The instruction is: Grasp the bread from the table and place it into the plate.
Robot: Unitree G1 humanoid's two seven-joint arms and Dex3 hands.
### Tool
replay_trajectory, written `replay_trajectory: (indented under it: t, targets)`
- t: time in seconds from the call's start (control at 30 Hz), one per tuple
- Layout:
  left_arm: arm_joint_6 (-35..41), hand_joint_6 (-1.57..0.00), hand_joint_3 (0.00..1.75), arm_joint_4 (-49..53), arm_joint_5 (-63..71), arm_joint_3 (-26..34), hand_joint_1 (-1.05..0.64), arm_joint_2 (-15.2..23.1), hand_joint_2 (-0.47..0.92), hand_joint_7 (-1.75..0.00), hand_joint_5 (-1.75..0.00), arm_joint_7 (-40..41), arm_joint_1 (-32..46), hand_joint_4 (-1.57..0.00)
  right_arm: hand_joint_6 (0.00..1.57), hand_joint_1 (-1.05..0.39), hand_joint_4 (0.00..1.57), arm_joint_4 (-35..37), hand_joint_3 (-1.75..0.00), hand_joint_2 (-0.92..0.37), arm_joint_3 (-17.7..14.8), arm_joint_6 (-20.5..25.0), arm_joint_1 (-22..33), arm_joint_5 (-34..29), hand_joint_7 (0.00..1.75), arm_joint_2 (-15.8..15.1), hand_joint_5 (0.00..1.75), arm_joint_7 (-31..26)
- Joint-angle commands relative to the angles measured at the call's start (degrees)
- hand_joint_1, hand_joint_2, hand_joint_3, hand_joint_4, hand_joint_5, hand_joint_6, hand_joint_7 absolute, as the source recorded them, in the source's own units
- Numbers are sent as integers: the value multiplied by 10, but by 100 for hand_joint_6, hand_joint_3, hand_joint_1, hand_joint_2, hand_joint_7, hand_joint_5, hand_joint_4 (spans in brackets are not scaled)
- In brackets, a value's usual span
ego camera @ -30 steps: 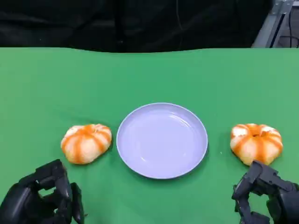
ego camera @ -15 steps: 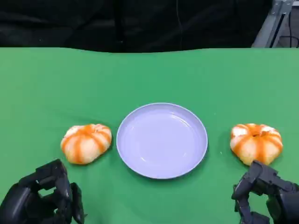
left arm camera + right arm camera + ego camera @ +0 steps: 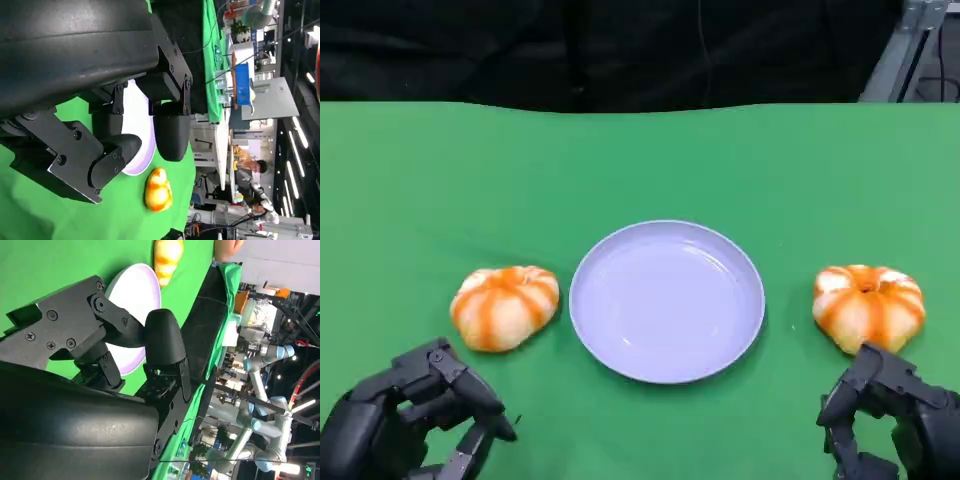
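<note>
A round lavender plate (image 3: 666,301) sits mid-table with nothing in it. One orange-striped bread (image 3: 505,306) lies just left of it, and a second bread (image 3: 868,307) lies to its right. My left hand (image 3: 415,425) hovers at the near edge below the left bread, fingers stretched forward and holding nothing. My right hand (image 3: 890,420) sits just short of the right bread, fingers bent, holding nothing. The left wrist view shows the plate (image 3: 139,131) behind my fingers and a bread (image 3: 158,189) past it. The right wrist view shows the plate (image 3: 136,295) and a bread (image 3: 168,254).
The green cloth (image 3: 640,170) covers the whole table, with a dark backdrop behind its far edge. A metal frame (image 3: 905,45) stands at the back right. The wrist views show lab benches and robot arms (image 3: 260,365) far off.
My left hand's fingers have uncurled and spread forward toward the left bread. The right hand, both breads and the plate have stayed put.
</note>
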Motion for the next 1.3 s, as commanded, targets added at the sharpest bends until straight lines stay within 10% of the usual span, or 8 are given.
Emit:
replay_trajectory:
  t: [0.03, 0.17, 0.23, 0.37, 1.3]
  targets:
    - [-11, -74, 107, 8, 1, 2, -7, 8, 51, -111, -135, -2, -3, -56, 72, -15, 82, -2, -105, -59, -5, 1, -1, 5, 159, -5, 175, -3]
    - [-41, -74, 107, 7, 60, 5, -7, 23, 51, -110, -135, 16, -8, -56, 72, -15, 82, -1, -105, -59, -5, 4, -3, 5, 159, -6, 175, -2]
    - [-99, -53, 40, -3, 224, 11, -54, 70, 82, -53, -94, 62, -30, -24, 72, -14, 81, 4, -104, -60, -6, 6, -8, 6, 159, -7, 175, -1]
    - [-117, -56, 10, -3, 359, 6, -74, 105, 91, -17, -66, 116, -68, -21, 72, -15, 81, 10, -105, -59, -6, 3, -11, 7, 159, -7, 175, 0]
    - [10, -65, 1, 34, 678, -126, -75, 232, 78, 0, -12, 184, -252, -46, 72, -19, 81, 7, -104, -59, -2, 6, -12, -16, 158, -3, 175, -16]
